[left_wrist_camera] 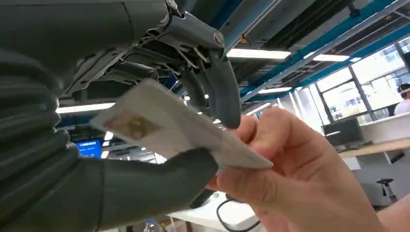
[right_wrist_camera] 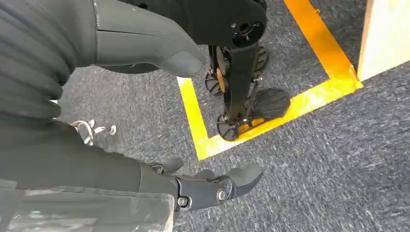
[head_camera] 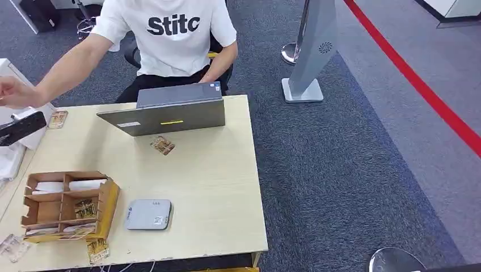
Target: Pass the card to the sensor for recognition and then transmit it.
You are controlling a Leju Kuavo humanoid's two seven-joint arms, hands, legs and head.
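In the left wrist view a white card [left_wrist_camera: 159,128] with a gold chip lies pinched between my left hand's [left_wrist_camera: 72,169] thumb [left_wrist_camera: 159,176] and fingers [left_wrist_camera: 222,96]. A person's hand [left_wrist_camera: 295,183] grips the card's other end. From the head view, my left hand [head_camera: 21,128] is raised at the table's far left, just below the person's outstretched hand [head_camera: 14,92]. The grey-white card sensor [head_camera: 148,215] lies flat on the table [head_camera: 215,170] near its front edge. My right hand [right_wrist_camera: 72,159] hangs over the carpet, fingers [right_wrist_camera: 217,186] apart and holding nothing.
A cardboard organizer [head_camera: 68,207] with cards stands left of the sensor. A grey laptop [head_camera: 170,110] faces the seated person [head_camera: 170,39]. Loose cards [head_camera: 163,145] lie behind it and at the table's corners. Yellow floor tape [right_wrist_camera: 270,121] runs beside the table.
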